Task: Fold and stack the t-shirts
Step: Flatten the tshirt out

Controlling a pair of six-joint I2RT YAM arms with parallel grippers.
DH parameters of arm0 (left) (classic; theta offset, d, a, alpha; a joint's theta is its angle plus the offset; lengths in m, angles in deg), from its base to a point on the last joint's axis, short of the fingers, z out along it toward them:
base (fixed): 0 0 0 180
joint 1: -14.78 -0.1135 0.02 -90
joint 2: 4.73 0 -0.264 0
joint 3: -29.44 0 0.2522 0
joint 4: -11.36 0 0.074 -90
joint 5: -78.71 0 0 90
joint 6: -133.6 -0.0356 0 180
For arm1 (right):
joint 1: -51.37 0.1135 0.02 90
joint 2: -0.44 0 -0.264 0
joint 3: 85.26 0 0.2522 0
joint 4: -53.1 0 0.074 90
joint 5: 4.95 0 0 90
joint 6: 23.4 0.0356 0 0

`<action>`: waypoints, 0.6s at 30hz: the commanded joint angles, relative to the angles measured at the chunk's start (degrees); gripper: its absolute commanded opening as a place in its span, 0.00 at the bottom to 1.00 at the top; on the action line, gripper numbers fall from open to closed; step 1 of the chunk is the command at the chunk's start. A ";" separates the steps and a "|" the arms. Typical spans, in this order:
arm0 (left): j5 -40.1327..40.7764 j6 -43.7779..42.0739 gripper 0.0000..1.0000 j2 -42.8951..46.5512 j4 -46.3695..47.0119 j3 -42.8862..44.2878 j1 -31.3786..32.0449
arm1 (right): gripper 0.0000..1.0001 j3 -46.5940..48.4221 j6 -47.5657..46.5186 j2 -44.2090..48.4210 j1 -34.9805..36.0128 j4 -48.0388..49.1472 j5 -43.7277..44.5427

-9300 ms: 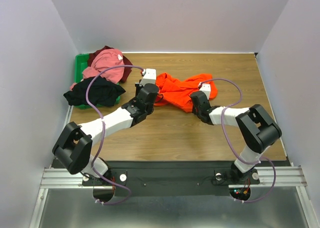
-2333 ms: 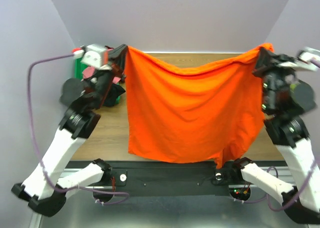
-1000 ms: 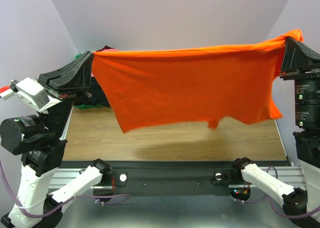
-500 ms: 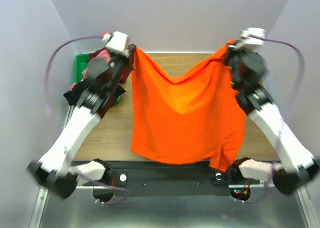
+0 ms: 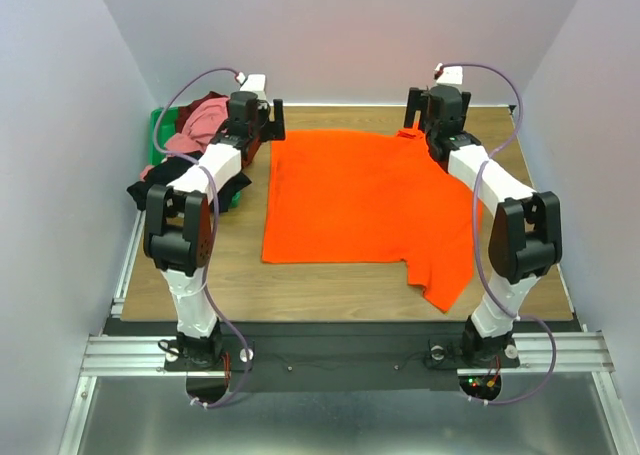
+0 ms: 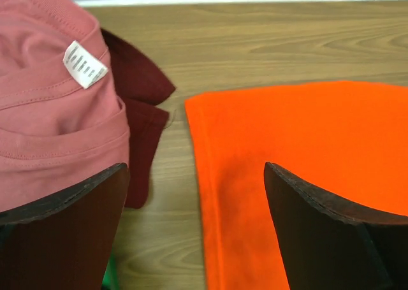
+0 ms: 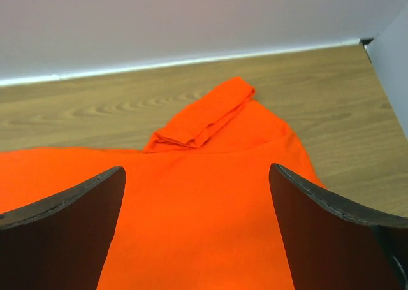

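The bright orange t-shirt (image 5: 350, 200) lies spread flat on the wooden table (image 5: 340, 280), one sleeve sticking out at its near right (image 5: 442, 275). My left gripper (image 5: 258, 123) hovers open over the shirt's far left corner (image 6: 306, 150), holding nothing. Open too, my right gripper (image 5: 432, 115) hangs above the far right corner, where a sleeve (image 7: 204, 118) lies folded over. In the wrist views both pairs of dark fingers (image 6: 76, 226) (image 7: 64, 232) stand wide apart, the left gripper (image 6: 194, 175) over the shirt's edge, the right gripper (image 7: 197, 169) over orange cloth (image 7: 204, 213). Pink (image 5: 205, 120), dark maroon (image 6: 137, 86) and black (image 5: 150, 190) t-shirts lie heaped at the far left.
A green plastic bin (image 5: 157, 135) sits under the heap of shirts at the table's far left. White walls close in the back and both sides. Bare wood shows along the near edge and at the far right corner (image 5: 510, 145).
Half a second ago both grippers held the orange t-shirt hanging by its top corners. It has since been laid flat, and both grippers have opened and let go.
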 commanded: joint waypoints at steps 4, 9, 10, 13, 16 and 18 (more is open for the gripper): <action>-5.48 2.49 0.99 10.99 13.75 -4.58 2.89 | 1.00 -2.34 4.02 1.59 -0.51 5.91 -0.29; -9.00 3.63 0.99 8.97 15.33 -5.90 4.47 | 1.00 -5.08 8.59 -0.26 -2.97 5.82 -2.67; -10.92 4.07 0.99 8.44 15.59 -5.82 4.65 | 1.00 -5.69 9.38 -0.52 -3.58 5.82 -3.45; -12.87 4.78 0.99 5.63 16.03 -5.21 5.44 | 1.00 -7.28 12.99 -2.10 -7.27 5.47 -7.75; -13.83 5.04 0.99 3.26 15.95 -4.24 5.88 | 1.00 -6.40 15.71 -5.69 -9.38 4.25 -11.71; -14.63 5.39 0.99 0.88 15.86 -3.71 5.97 | 1.00 -4.30 16.33 -8.17 -10.35 3.37 -12.69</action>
